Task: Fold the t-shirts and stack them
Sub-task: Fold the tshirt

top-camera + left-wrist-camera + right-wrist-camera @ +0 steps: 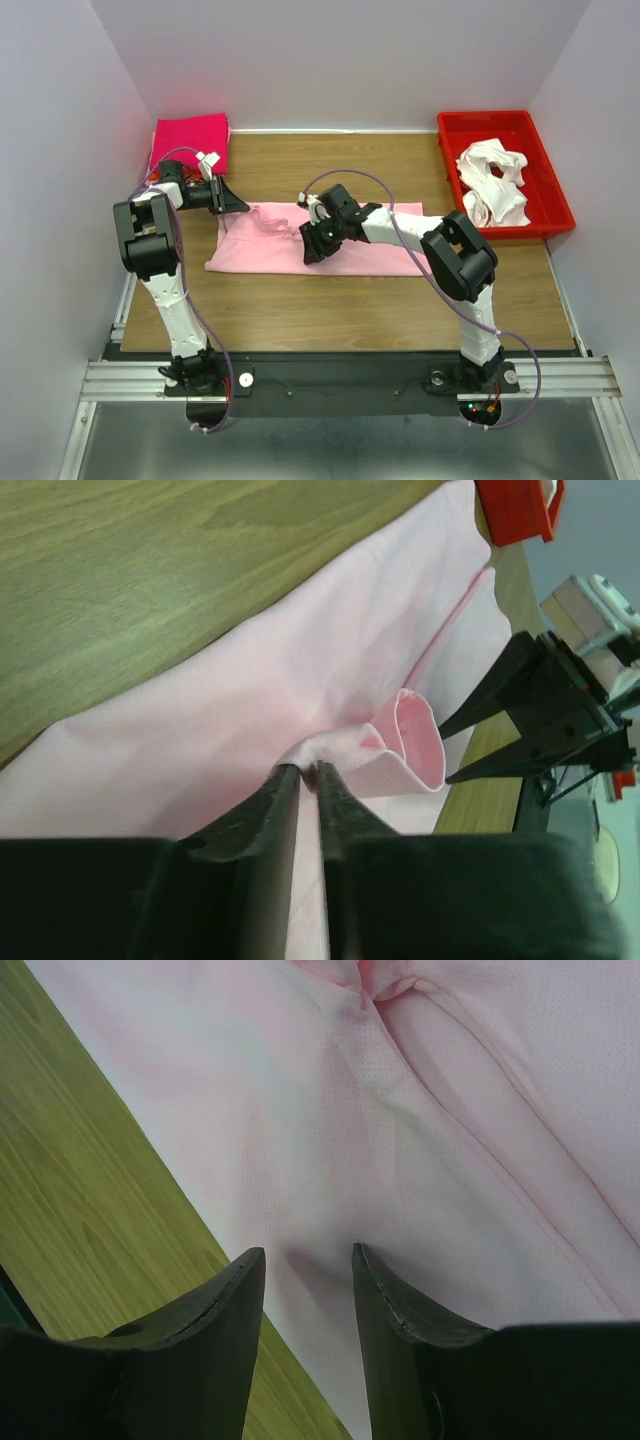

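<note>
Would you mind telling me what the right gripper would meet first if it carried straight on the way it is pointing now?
Most likely the pink t-shirt: the right gripper is open and aimed at the cloth near its edge, with the table just beneath. How much gap remains is unclear.

A robotics test cell in a lab is indicated — a wood-grain table [330, 310] is boxed in by plain white panels [55, 150], and the cabled left arm [170, 300] and right arm [478, 320] are bolted to an aluminium rail [120, 378].
</note>
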Controlling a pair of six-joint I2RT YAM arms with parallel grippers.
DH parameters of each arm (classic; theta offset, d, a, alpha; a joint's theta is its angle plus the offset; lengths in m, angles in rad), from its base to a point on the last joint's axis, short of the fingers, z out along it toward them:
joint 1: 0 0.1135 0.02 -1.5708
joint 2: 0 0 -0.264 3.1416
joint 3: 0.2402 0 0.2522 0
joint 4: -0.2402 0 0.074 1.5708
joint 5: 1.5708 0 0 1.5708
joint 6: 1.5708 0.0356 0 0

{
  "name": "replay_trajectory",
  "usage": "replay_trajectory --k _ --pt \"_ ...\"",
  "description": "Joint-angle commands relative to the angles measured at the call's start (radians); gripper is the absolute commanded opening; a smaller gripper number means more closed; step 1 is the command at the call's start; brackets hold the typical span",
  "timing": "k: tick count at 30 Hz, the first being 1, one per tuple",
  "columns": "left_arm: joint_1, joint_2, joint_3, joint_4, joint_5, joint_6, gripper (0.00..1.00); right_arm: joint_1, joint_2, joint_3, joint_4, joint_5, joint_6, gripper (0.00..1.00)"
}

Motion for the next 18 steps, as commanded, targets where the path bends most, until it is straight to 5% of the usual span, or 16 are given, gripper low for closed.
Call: replay_trajectory --k 1,3,8,18 --pt "0.001 -0.082 -0.015 0.12 -0.028 -0.081 0.39 0.004 -0.006 -0.038 -0.053 0.004 -0.001 0.47" --pt "0.007 -0.097 -0.018 0.12 -0.036 -0.071 0.5 0.004 -0.01 -0.035 -0.055 -0.001 0.002 0.47" --pt "0.034 -0.211 -0.046 0.118 -0.051 -0.029 0.5 0.003 -0.053 -0.028 -0.055 -0.03 0.014 0.48" --pt "0.022 -0.324 -0.21 0.048 -0.105 0.089 0.24 -0.017 -0.073 0.15 -0.052 -0.07 0.046 0.43"
